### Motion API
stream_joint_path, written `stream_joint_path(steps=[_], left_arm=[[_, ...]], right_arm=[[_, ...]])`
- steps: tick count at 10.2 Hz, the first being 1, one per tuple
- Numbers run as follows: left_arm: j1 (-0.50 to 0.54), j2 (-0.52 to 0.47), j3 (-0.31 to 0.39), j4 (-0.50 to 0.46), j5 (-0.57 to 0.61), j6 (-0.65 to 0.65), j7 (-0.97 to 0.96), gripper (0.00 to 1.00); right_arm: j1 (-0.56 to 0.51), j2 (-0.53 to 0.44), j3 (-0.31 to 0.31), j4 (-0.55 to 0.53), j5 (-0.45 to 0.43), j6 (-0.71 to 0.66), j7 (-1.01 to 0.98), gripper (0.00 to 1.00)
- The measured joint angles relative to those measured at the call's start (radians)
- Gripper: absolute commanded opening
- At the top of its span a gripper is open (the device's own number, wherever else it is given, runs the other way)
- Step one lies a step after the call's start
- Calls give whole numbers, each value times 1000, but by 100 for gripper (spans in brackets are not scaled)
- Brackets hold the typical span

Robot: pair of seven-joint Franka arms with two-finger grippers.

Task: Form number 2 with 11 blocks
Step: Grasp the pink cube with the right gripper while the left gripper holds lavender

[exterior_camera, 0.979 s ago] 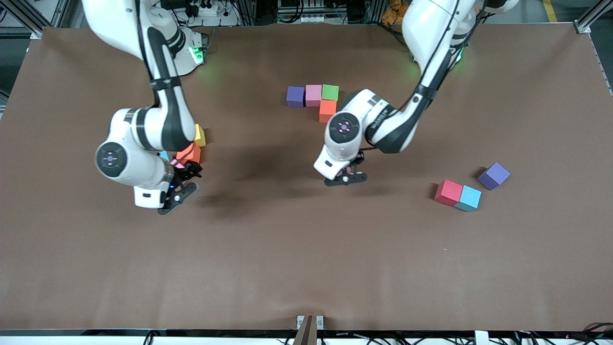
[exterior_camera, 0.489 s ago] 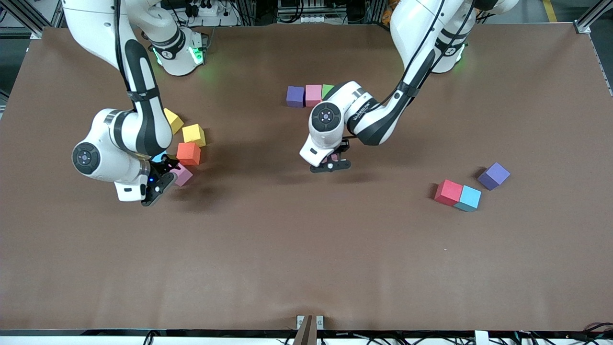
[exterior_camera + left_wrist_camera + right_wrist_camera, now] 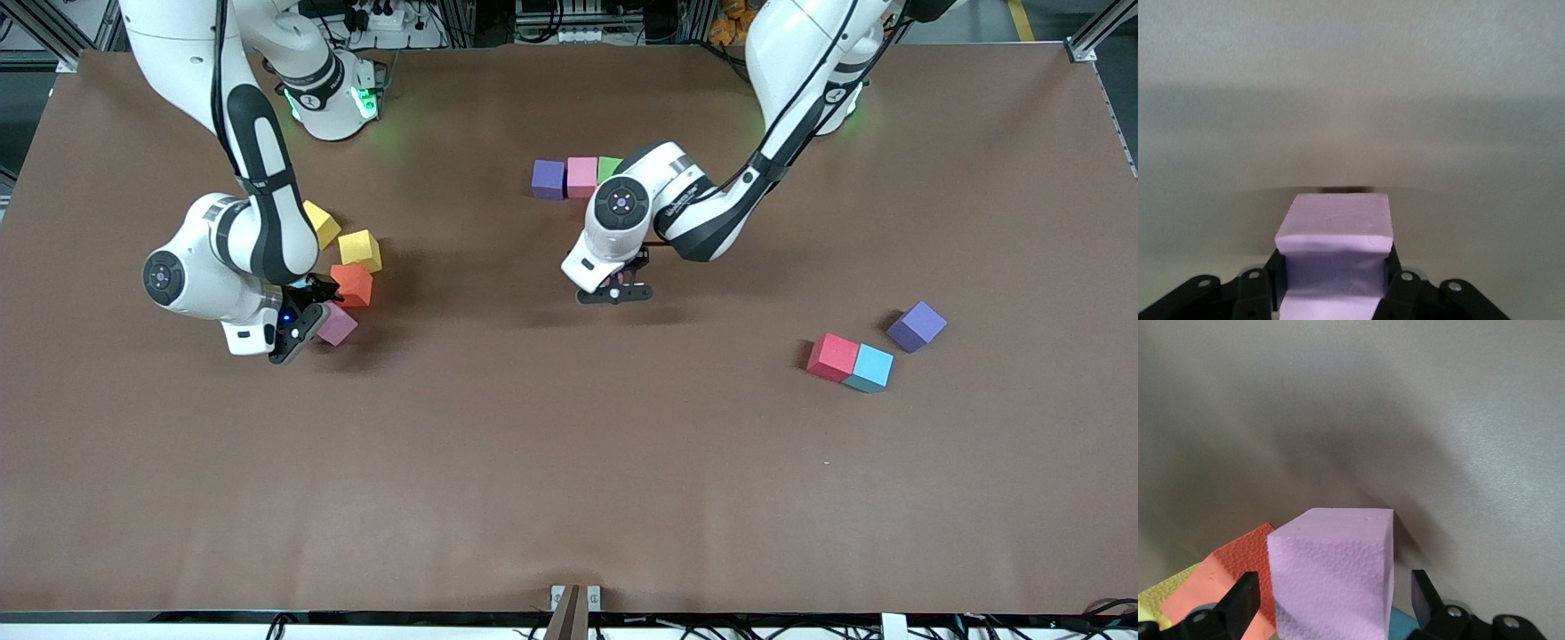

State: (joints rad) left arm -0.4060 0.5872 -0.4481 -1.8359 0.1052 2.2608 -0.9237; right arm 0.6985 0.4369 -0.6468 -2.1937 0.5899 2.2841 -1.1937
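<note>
1. Left claw [image 3: 613, 293] is clamped on a pink block [image 3: 1335, 235], just off the started row [image 3: 581, 177]. Next: line it up below.
2. Right claw [image 3: 307, 316] stands wide around another pink block [image 3: 1331, 577]; it needs closing.

Brown table [image 3: 569, 462]. On it: purple block [image 3: 548, 179], pink block [image 3: 582, 176], green block [image 3: 608, 168] in row; red block [image 3: 833, 356] touching blue block [image 3: 869, 367]; purple block [image 3: 917, 325] near; two yellow cubes [image 3: 359, 249], orange block [image 3: 352, 284], pink block [image 3: 337, 324] clustered.
</note>
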Motion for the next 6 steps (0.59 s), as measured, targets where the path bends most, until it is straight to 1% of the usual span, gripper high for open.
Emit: stream_joint_path(steps=[1,4,6], left_arm=[[3,-9,-7,-13,0,4,0,36],[38,-28,-59,-51,0,7,0,37],[53,-38,-76,-88,48,16,0,37]], right_arm=[[0,0,1,-1,1,28,-7,100],[0,0,10,-2,1,134,-39,100],[0,4,10,-3,21,145,-46,100]])
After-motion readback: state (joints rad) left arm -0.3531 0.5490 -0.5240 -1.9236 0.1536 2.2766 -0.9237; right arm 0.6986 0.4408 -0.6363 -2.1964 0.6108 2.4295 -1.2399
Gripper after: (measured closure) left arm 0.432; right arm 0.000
